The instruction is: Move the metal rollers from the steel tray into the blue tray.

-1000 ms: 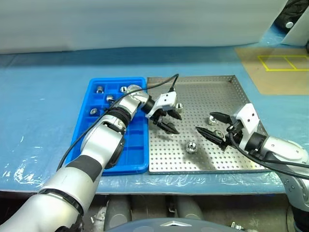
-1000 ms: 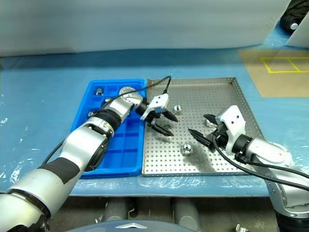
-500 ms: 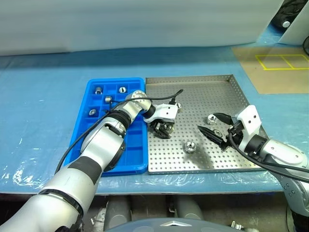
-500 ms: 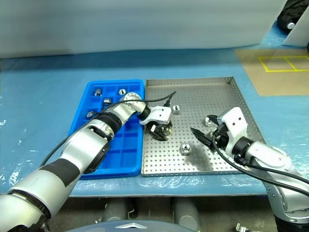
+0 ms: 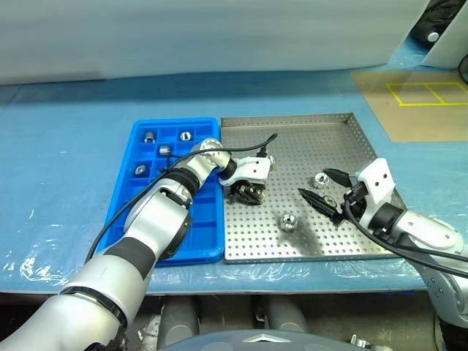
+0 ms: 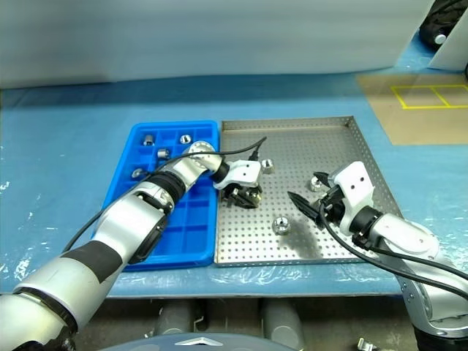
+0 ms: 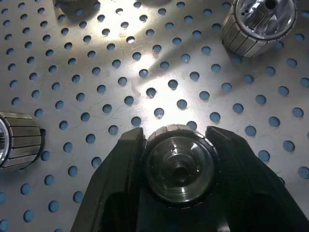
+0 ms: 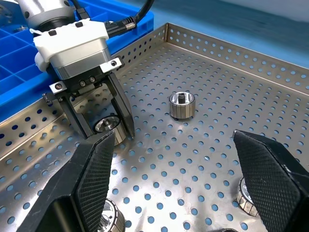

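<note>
Steel tray (image 5: 344, 124): perforated grey metal, lying on a blue-covered surface, directly under both grippers.
Left gripper (image 5: 249, 193): pointing down at the tray floor, its two black fingers closing snugly around one roller (image 7: 180, 168).
Held roller: sitting between the left fingertips, resting on the tray floor near the rim shared with the blue tray (image 5: 139, 219).
Roller axis: standing upright, its central hole facing up, its short long axis running vertical.
Right gripper (image 5: 319, 189): hanging wide open and holding nothing, with a loose roller (image 5: 319, 179) lying just beside its tips.
Other rollers: one (image 5: 289, 221) lying below and between the two grippers; several (image 5: 149, 136) sitting in blue tray compartments behind the left gripper.
Step in hand: seemingly grasping a roller for transfer.
Next move: likely lifting it straight up, carrying it over the rim, then releasing it into an empty compartment.
</note>
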Available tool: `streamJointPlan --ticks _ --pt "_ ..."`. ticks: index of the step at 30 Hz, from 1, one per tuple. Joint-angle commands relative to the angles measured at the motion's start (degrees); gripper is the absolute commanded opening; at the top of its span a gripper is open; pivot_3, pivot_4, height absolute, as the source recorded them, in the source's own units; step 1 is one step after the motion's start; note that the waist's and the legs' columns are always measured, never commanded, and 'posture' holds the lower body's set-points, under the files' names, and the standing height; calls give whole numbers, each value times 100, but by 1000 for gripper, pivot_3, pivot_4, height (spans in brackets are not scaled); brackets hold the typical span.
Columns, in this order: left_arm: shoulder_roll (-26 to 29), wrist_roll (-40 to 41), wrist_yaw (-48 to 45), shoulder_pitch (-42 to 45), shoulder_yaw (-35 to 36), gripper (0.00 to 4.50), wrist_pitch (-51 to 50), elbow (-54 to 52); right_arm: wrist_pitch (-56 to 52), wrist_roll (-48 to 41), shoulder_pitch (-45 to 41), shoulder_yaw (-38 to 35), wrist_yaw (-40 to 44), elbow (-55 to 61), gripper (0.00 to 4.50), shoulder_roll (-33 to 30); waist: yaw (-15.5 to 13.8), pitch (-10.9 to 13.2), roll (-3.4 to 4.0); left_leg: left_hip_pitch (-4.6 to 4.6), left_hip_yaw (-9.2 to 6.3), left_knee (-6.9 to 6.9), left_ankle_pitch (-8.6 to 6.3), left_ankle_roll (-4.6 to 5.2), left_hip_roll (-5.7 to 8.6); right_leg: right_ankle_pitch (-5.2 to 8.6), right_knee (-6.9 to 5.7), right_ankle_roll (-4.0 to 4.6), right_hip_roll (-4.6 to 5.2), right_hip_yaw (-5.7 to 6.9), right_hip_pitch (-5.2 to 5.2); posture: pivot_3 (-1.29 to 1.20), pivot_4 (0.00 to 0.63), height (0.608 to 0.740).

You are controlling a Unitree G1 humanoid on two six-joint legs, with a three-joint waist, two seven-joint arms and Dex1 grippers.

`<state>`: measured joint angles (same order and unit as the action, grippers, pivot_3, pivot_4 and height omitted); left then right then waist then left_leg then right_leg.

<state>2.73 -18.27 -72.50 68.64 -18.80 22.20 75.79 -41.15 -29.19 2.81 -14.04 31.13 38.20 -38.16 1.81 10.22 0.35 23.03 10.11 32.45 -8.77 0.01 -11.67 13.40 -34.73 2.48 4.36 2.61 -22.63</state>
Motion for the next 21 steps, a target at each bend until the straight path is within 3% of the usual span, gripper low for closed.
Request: streamJointPlan --ticks 1,6,12,21 --pt "38 -11 218 -31 54 1764 -65 3 152 45 -127 -11 2 7 4039 -32 16 0 0 0 0 0 0 0 0 0 0 0 0 0 0 -557 150 740" --pt "89 166 284 76 258 1764 -66 -33 228 81 -236 107 75 -113 4039 -47 44 0 0 0 -2 -1 0 0 -1 0 0 0 -1 0 -1 -530 150 740" --pt "268 1161 -246 744 1265 1764 -648 -244 342 122 -664 421 299 -426 4039 -59 19 2 -3 19 -5 -1 1 1 0 -1 -2 0 0 1 -19 -443 150 740" --pt "1592 1635 -879 1131 1837 1764 -1363 -422 756 242 -2096 1233 1095 -1539 4039 41 -44 4 -1 8 -4 -22 5 -7 -5 0 -7 2 -5 -4 -31 -237 150 740"
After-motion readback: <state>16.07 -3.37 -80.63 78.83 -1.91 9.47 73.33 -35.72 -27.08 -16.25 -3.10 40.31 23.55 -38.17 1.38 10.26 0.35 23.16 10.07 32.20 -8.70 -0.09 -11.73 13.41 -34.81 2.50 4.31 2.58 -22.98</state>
